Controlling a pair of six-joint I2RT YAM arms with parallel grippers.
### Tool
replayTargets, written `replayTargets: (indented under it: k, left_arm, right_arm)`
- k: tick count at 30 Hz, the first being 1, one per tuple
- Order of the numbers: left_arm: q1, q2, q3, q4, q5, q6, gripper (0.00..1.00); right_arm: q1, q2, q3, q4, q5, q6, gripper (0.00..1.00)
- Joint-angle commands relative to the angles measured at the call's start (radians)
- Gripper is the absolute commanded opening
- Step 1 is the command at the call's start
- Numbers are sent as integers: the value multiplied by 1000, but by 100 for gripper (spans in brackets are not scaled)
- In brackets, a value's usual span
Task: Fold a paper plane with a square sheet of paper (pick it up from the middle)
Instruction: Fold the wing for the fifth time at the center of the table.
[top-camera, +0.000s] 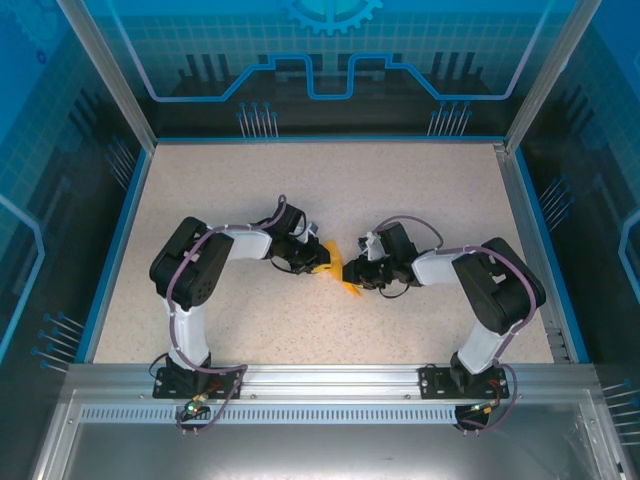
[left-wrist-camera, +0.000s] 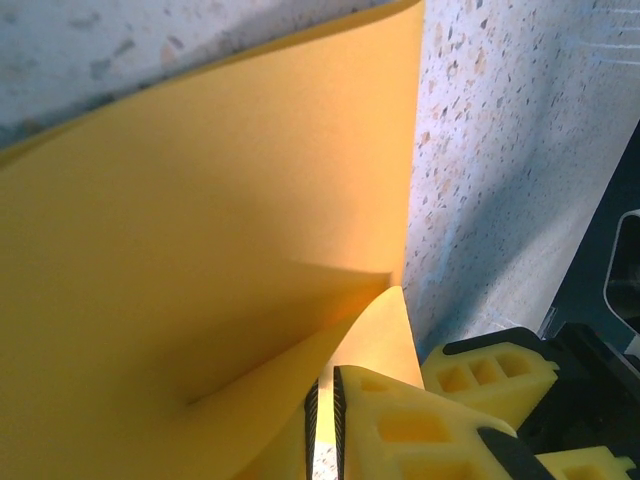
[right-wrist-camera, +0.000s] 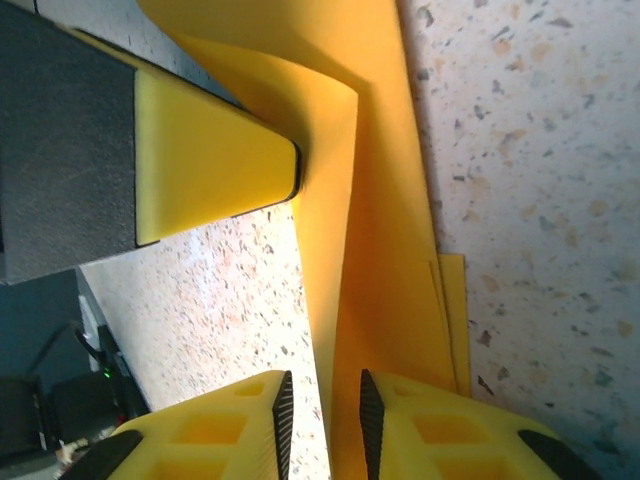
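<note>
Mid-fold, frame centre: your left gripper (left-wrist-camera: 325, 398) clamps the thin orange-yellow creased paper sheet (left-wrist-camera: 200, 250); right gripper (right-wrist-camera: 324, 388) stands apart around it. Next probably: close right, press crease.

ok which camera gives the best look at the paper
Left wrist: the paper is close, with its broad face, an edge and a crease plain. Right wrist has a narrower folded stretch of it; in top external it is a tiny orange patch.

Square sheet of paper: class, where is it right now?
Top view: the paper is mid-table, pinched by the left gripper, the right gripper open around it.
</note>
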Motion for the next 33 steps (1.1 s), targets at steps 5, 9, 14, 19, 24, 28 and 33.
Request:
replayTargets:
  k: [5,9,14,19,24,28,33]
  left_arm:
    - [-6,36,18,-55,-38,14,16]
    - [-7,37,21,-62,-38,15,16]
    - [-6,38,28,-72,-37,18,16]
    - [-6,19,54,-87,-18,33,16]
    - [-7,-61,63,-54,21,58,23]
    - [-6,-125,20,17,46,56,29]
    - [-13,-142,-56,129,83,27,30]
  right_arm:
    - [38,-26,63,-154,99,-257,28]
    - [68,-16,89,-199,165,-321,26]
    - [64,-5,73,-172,173,-309,16]
    - [39,-16,21,-84,117,-252,7]
    - [6,-2,-39,37,35,-148,3]
    - [-6,11,-73,111,15,-77,3]
    - [-26,30,-106,193,-10,7,2]
